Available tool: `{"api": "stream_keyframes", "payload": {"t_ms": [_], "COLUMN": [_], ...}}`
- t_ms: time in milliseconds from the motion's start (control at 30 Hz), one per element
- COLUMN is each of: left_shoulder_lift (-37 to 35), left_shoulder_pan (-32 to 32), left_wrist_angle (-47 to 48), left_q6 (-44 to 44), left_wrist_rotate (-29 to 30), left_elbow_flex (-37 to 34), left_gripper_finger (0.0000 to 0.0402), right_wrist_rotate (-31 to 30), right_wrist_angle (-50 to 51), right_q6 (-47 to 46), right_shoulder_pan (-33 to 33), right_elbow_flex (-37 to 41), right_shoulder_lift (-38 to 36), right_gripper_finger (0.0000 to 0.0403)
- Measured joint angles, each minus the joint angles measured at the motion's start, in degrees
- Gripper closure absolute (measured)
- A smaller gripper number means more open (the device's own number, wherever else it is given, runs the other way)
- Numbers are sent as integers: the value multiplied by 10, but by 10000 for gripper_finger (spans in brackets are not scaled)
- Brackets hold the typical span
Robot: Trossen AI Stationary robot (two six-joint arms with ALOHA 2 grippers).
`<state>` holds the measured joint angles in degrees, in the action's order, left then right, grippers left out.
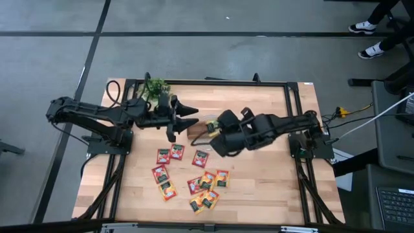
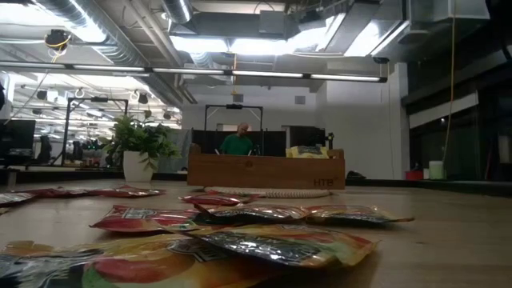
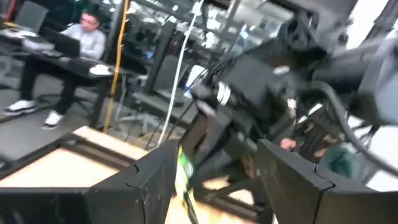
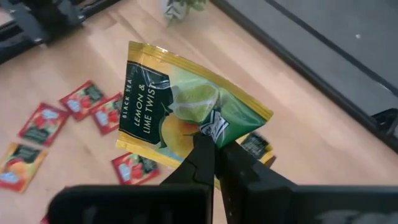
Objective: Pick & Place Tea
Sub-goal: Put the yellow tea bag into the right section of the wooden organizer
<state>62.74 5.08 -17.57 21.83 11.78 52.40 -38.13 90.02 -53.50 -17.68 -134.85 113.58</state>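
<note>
**Lemon-lime sachet pinched aloft over the tray**

And here's the right gripper (image 4: 214, 149) with its fingers clamped tight on a yellow-green sachet (image 4: 180, 106), nipping it by the edge, the packet fanning out flat ahead of the fingertips. In the high view that gripper (image 1: 224, 126) sits over the middle of the table, right above the wooden tray (image 2: 264, 170), with the sachet (image 1: 211, 123) just a small speck of yellow at its tip.

The left gripper (image 1: 193, 116) hangs close by, near the potted plant (image 1: 155, 87), fingers spread wide and holding nothing (it's moving in towards the held sachet).

The remaining sachets (image 1: 194, 176) lie scattered flat on the table's near half, reds to the left, oranges and yellows bunched towards the middle, some overlapping.

Now, the handling: these packets look feather-light, thin and crinkly, with a glossy foil skin that could well slip. Lying flat, they offer little to grab, so my call is a pinch at a raised edge or corner, as here. Held by one edge the sachet seems stiff enough to stay flat, though it may swing or twist on release.
</note>
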Motion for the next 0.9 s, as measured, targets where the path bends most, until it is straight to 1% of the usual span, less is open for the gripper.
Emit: {"api": "stream_keyframes", "payload": {"t_ms": [200, 333, 400, 533, 667, 900], "left_shoulder_lift": [0, 0, 7, 25, 47, 52], "left_shoulder_pan": [27, 36, 36, 36, 35, 19], "left_wrist_angle": [71, 88, 87, 84, 89, 83], "left_q6": [-1, -1, -1, -1, -1, 14], "left_wrist_rotate": [52, 99, 112, 112, 111, 111], "left_elbow_flex": [0, 0, 0, 1, 0, 0], "left_gripper_finger": [186, 186, 186, 186, 186, 186], "right_wrist_rotate": [-13, -13, -14, -29, -30, -29], "right_wrist_angle": [-1, -12, -23, -45, -60, -64], "right_q6": [25, 34, 45, 70, 87, 95], "right_shoulder_pan": [21, 31, 37, 43, 48, 48], "right_elbow_flex": [0, 0, 0, 0, 0, 0], "right_shoulder_lift": [0, 0, 0, 0, 0, 0], "right_gripper_finger": [393, 393, 393, 393, 393, 392]}}
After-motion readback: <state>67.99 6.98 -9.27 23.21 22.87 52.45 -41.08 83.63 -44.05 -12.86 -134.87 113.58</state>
